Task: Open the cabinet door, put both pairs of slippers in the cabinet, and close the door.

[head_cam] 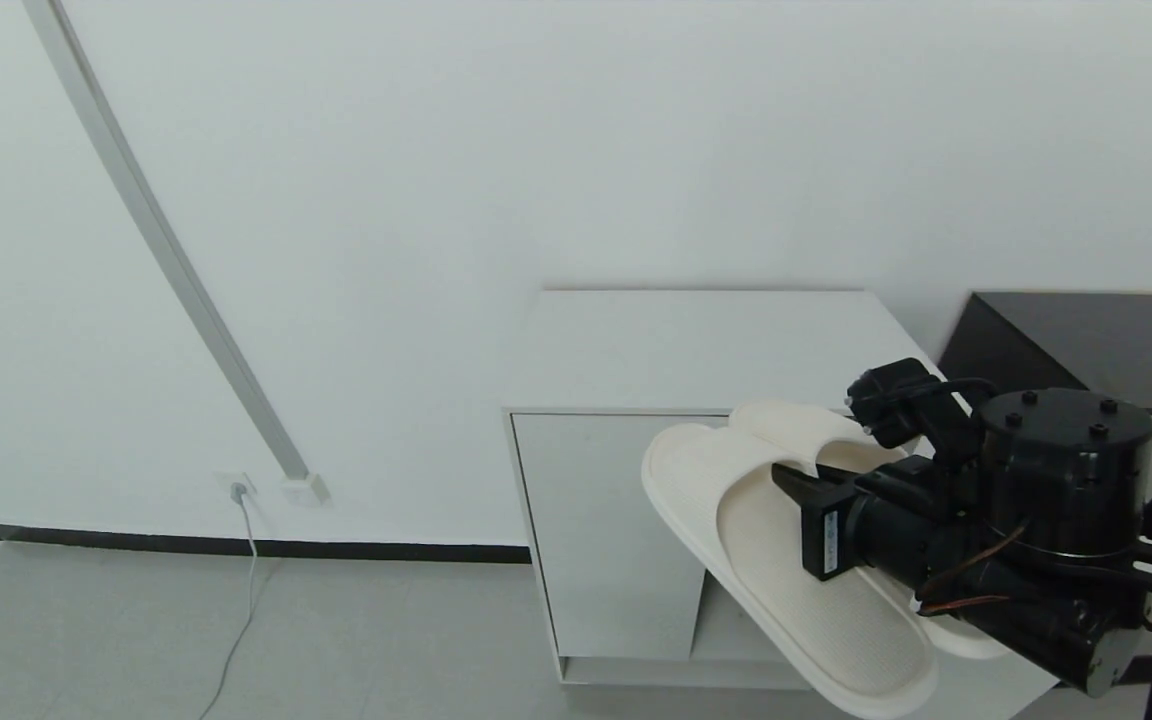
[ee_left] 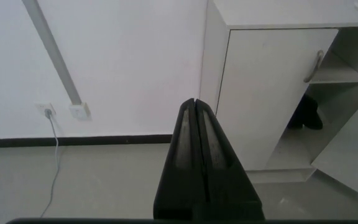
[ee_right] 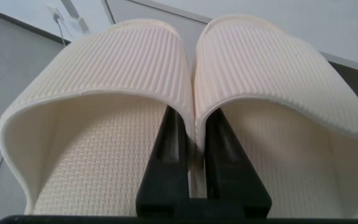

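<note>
A white cabinet (head_cam: 706,340) stands against the wall, and its door (head_cam: 606,530) is swung open. The left wrist view shows the door (ee_left: 272,93) with its handle (ee_left: 316,65), an inner shelf (ee_left: 337,74) and a dark thing (ee_left: 307,114) low inside that may be a pair of slippers. My right gripper (head_cam: 786,480) is shut on a pair of cream slippers (head_cam: 786,560), held in front of the cabinet. Its fingers (ee_right: 173,134) pinch the slippers' (ee_right: 123,74) two inner walls together. My left gripper (ee_left: 196,143) is shut and empty, pointing at the cabinet's left side.
A black unit (head_cam: 1086,345) stands right of the cabinet. A wall socket with a cable (head_cam: 236,490) and a slanted metal strip (head_cam: 166,250) are on the wall to the left. Grey floor (head_cam: 336,640) lies open in front and to the left.
</note>
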Motion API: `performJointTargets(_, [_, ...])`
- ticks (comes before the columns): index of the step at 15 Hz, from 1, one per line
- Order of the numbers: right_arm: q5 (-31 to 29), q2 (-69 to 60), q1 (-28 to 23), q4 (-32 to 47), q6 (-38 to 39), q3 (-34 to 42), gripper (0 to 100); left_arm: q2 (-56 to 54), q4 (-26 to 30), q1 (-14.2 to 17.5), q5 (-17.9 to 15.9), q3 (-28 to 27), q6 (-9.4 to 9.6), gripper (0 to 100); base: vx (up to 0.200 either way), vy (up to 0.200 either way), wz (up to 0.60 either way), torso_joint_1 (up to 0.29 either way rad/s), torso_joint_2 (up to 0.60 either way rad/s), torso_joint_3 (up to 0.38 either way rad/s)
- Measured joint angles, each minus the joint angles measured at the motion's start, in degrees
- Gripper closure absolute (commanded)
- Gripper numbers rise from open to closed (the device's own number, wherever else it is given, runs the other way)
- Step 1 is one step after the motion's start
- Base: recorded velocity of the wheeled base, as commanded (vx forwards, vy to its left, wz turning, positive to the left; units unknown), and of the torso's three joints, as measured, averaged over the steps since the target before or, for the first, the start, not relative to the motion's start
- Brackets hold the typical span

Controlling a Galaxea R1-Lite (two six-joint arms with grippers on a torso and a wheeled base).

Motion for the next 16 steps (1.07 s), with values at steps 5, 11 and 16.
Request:
performJointTargets(5, [0.0, 0.0, -0.1, 0.0, 0.0, 0.2, 100, 0.0, 0.0, 0.0, 0.0, 0.0, -0.06, 100, 0.000, -0.200, 0.00, 0.001, 0.00, 0.002])
performJointTargets(11, [0.0, 0.0, 0.1, 0.0, -0.1, 0.6, 100, 0.0, 0.0, 0.0, 0.0, 0.0, -0.17, 100, 0.000, -0.100, 0.00, 0.000, 0.00, 0.001])
performJointTargets(16, [0.1, 0.1, 0.2, 0.0, -0.1, 0.6, 100, 0.0, 0.0, -0.1, 0.0, 0.0, -0.17, 100, 0.000, 0.000, 0.00, 0.000, 0.00, 0.000])
